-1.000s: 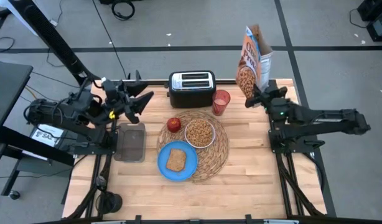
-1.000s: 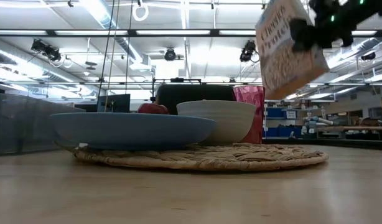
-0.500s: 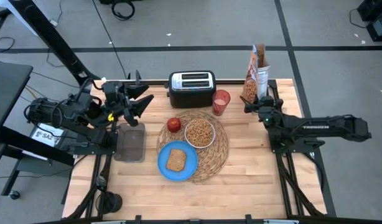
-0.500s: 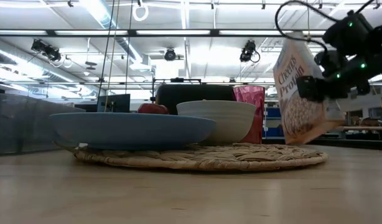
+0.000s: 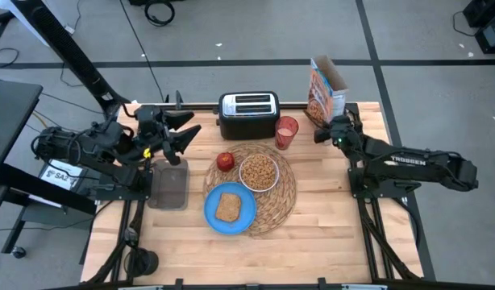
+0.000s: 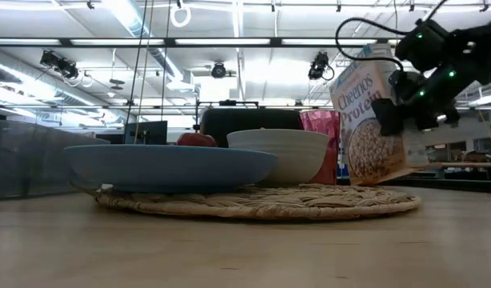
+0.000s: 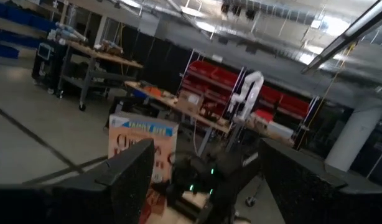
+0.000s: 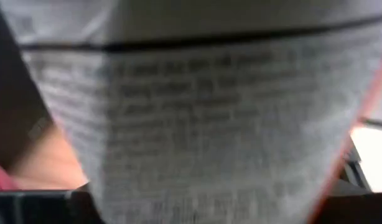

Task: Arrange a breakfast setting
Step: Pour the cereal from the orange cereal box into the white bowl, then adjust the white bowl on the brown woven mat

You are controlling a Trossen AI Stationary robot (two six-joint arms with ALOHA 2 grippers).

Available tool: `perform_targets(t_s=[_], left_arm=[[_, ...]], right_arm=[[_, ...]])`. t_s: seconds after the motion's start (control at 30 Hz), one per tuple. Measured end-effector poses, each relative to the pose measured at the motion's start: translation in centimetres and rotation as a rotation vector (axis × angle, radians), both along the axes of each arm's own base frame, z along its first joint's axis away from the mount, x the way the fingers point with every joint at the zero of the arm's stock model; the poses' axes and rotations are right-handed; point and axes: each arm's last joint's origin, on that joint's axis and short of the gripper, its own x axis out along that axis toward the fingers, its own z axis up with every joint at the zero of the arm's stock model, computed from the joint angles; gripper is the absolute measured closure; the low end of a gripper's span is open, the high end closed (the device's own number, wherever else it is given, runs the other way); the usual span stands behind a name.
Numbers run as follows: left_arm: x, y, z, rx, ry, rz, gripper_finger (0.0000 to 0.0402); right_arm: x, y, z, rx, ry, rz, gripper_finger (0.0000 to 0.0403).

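The Cheerios box (image 5: 322,89) stands upright near the table's far right corner, top flap open, with my right gripper (image 5: 329,130) opening around it from the near side. On the round straw placemat (image 5: 284,196) sit a white bowl (image 5: 259,157) of cereal and a blue plate (image 5: 210,214) with a toast slice (image 5: 227,207). A red apple (image 5: 225,161) lies at the mat's left rim. A red cup (image 5: 286,131) stands behind the mat. My left gripper (image 5: 180,134) hangs open above the table's far left, holding nothing. My right gripper is letting go of the Cheerios box at its narrow side, about mid-height, with one finger (image 6: 387,122) lying on the printed front face (image 6: 365,128). It comes at the box from the near right, slanting a little down. The box stands nearly upright, its bottom (image 6: 381,178) at the tabletop.
A black-and-silver toaster (image 5: 248,114) stands at the far edge, left of the cup. A grey tray (image 5: 169,184) lies at the left, below my left gripper. Bare wood lies along the near edge and to the right of the mat.
My right gripper has come down with the Cheerios box near the table's far right corner. The box, tilted and lifted high a second ago, has turned upright and sunk to the tabletop.
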Motion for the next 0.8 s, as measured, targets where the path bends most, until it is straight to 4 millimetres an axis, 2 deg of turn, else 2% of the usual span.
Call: perform_targets(t_s=[0.2, 0.37, 0.8], left_arm=[[0.2, 0.0, -1.2, -0.03, 0.097, -0.009, 0.0108], [0.3, -0.1, -1.9, -0.037, 0.165, -0.031, 0.0108], [0.3, -0.5, -2.1, 0.006, 0.199, -0.111, 0.0108]], right_arm=[[0.0, 0.2, 1.9, 0.161, 0.015, 0.013, 0.0114], [-0.2, 0.5, 3.6, 0.248, 0.031, 0.032, 0.0086], [-1.6, 1.9, 9.6, 0.514, 0.054, 0.129, 0.0076]])
